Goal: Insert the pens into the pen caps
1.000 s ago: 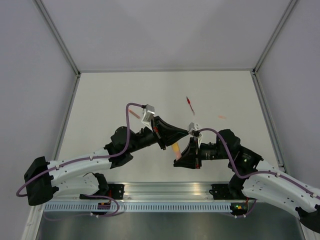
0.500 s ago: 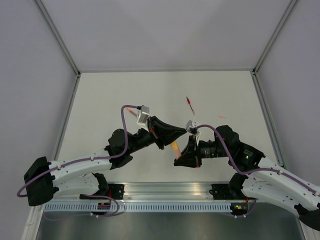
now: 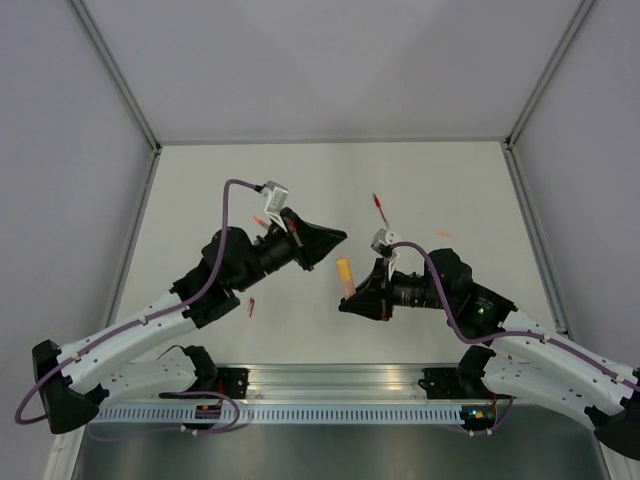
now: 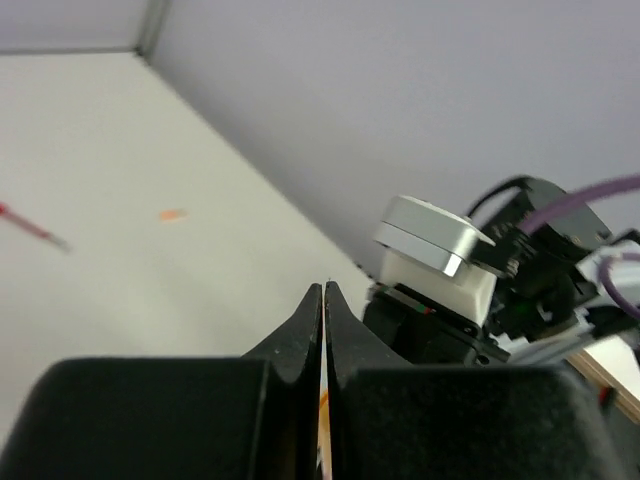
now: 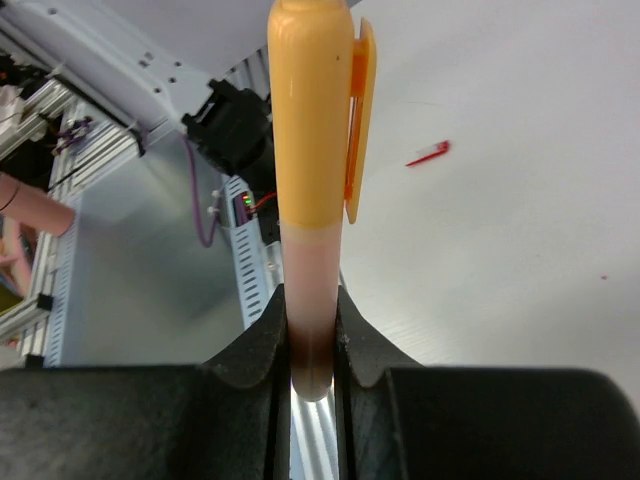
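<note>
The right hand (image 5: 312, 302) is clamped on the lower barrel of a peach-coloured plastic stick pen (image 5: 310, 265), which it holds upright above the white tabletop (image 3: 450, 180). A glossy orange cap with a side clip (image 5: 306, 100) sits over the pen's upper end. It looks seated, though how firmly it is pressed home cannot be told from here. I judge this first pairing to be done, or very nearly so.

Just across from it, the left hand (image 4: 324, 292) hangs in the air with its fingers pressed together. A thin pale line runs down the seam, and I cannot tell whether anything is pinched there. In the overhead view the two hands stand near each other but apart.

Farther out, a slim red stick pen (image 3: 380, 208) lies bare on the tabletop beyond the hands. A short red tube-like cap stub (image 3: 251, 306) lies well apart from it, beside the left arm. That pair is not yet joined, so about half the task remains.

A small peach-orange sliver (image 3: 443, 234) lies right of the red pen and is too small to identify.
</note>
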Robot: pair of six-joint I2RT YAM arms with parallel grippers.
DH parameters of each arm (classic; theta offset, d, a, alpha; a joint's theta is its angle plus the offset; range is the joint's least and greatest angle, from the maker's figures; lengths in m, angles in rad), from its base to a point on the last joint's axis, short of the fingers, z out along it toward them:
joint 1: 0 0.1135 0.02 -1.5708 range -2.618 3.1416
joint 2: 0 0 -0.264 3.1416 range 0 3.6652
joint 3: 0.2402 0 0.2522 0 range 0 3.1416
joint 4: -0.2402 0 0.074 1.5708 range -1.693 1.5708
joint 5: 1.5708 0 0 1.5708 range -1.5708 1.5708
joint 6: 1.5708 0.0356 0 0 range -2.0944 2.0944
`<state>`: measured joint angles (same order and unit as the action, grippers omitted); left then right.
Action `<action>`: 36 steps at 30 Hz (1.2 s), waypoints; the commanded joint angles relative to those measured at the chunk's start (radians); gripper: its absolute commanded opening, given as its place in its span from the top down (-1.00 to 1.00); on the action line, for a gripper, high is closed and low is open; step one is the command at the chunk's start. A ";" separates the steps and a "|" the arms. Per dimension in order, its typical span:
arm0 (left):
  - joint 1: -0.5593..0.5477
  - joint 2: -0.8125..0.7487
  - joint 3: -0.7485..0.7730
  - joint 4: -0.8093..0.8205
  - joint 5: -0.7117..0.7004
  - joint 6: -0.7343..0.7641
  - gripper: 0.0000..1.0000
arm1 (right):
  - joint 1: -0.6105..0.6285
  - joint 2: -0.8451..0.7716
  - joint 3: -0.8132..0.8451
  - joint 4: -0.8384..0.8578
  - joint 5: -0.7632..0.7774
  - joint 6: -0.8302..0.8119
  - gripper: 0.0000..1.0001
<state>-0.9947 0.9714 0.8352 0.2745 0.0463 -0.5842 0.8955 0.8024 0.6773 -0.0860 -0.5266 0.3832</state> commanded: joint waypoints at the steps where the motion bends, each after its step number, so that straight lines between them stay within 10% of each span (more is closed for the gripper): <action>1: 0.112 -0.063 0.143 -0.439 -0.106 -0.013 0.95 | -0.012 -0.008 -0.067 0.141 0.125 0.014 1.00; 5: 0.168 -0.080 0.237 -0.580 -0.230 0.061 0.92 | -0.015 0.096 -0.064 0.101 0.250 0.014 1.00; 10: 0.177 -0.068 0.144 -0.607 -0.338 0.077 0.12 | -0.055 0.392 0.088 0.016 0.430 0.089 0.99; 15: 0.177 -0.126 -0.053 -0.502 -0.430 0.086 -0.23 | -0.078 0.630 0.214 -0.075 0.528 0.115 0.88; 36: 0.177 -0.217 -0.229 -0.446 -0.493 0.158 -0.43 | -0.176 1.038 0.456 -0.256 0.682 0.252 0.29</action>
<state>-0.8200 0.7597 0.5915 -0.1856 -0.4431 -0.4683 0.7235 1.8301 1.1027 -0.3012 0.1131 0.6147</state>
